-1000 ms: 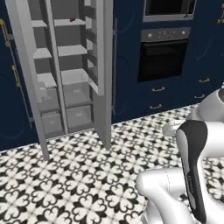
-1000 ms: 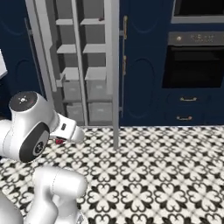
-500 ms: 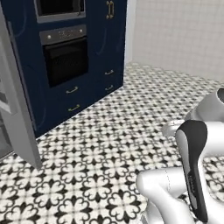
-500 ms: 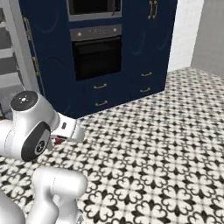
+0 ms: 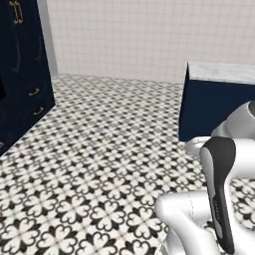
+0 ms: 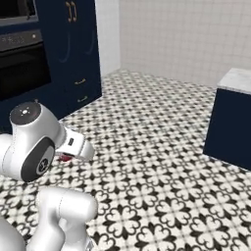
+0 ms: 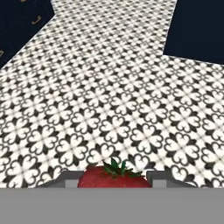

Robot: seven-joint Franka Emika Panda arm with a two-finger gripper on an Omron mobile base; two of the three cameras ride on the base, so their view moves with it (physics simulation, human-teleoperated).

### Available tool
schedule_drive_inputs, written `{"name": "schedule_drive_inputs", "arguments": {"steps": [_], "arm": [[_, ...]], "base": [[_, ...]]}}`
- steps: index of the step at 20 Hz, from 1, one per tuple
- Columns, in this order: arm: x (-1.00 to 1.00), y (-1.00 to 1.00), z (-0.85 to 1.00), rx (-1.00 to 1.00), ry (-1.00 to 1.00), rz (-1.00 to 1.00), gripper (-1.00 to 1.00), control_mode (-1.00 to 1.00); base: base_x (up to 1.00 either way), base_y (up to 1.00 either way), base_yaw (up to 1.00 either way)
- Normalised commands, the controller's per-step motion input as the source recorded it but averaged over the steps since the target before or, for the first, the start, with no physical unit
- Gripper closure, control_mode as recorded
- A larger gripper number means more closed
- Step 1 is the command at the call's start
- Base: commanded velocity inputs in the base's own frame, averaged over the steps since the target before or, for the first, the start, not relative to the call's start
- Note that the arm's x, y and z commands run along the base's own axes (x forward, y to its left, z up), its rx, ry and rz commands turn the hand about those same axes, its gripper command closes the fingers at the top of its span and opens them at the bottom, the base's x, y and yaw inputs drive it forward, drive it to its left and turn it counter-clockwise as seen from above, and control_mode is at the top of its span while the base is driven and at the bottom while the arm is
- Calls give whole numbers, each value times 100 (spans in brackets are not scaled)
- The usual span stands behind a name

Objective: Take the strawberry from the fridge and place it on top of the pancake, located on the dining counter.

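The gripper [image 7: 113, 183] is closed on the strawberry [image 7: 114, 176], which sits between its two fingers: a rounded, bright red fruit with a small tuft of green leaves on top. In the right base view a bit of red [image 6: 64, 157] shows at the hand, low beside the arm. Below lies black-and-white patterned floor [image 7: 109, 87]. The counter [image 5: 219, 99], navy with a pale marble top, stands ahead to the right. A navy cabinet [image 6: 73, 49] with gold handles stands to the left.
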Motion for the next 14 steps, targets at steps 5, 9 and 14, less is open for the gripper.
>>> {"name": "schedule_drive_inputs", "arguments": {"steps": [5, 9, 14], "arm": [[0, 0, 0, 0, 0, 0, 100, 100], [0, 0, 0, 0, 0, 0, 100, 100], [0, 0, 0, 0, 0, 0, 100, 100]], "base": [[100, 27, -25], [100, 31, -21], [94, 59, -65]]}}
